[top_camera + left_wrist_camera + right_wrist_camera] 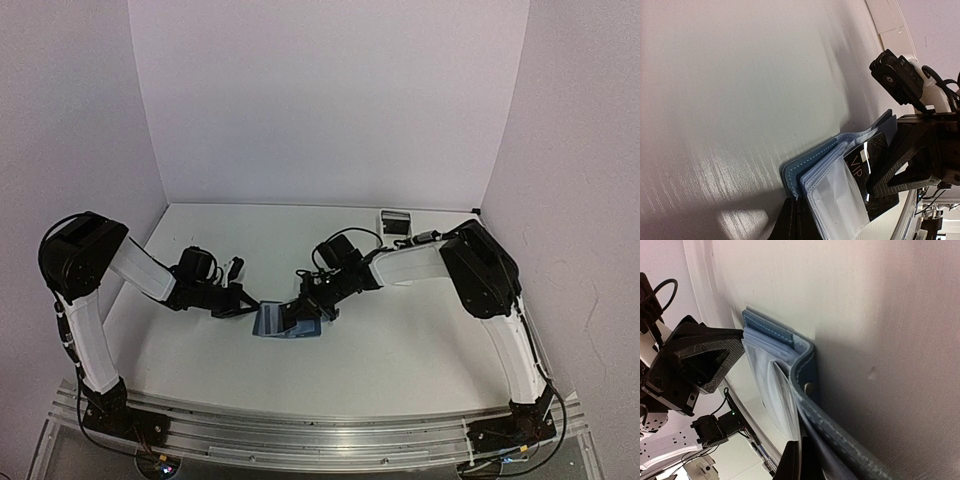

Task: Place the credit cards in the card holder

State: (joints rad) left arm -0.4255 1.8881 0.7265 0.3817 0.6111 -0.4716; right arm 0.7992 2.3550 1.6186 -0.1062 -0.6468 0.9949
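White table (400,360), white walls on three sides. Card holder (285,322) open, mid-table, nearer the front edge than the back wall. A black card (862,160) marked VIP sits among its clear sleeves. Left gripper (247,304) is clamped on the blue cover's edge and right gripper (308,308) is closed at the VIP card. White tray (396,222) sits at the back edge, right of centre.

Card holder (812,185): lower part cut off by the bottom frame edge in both wrist views.
VIP card (860,162): far end hidden behind right gripper (877,187).
White tray (396,222): upper right of frame, contents too small to tell.
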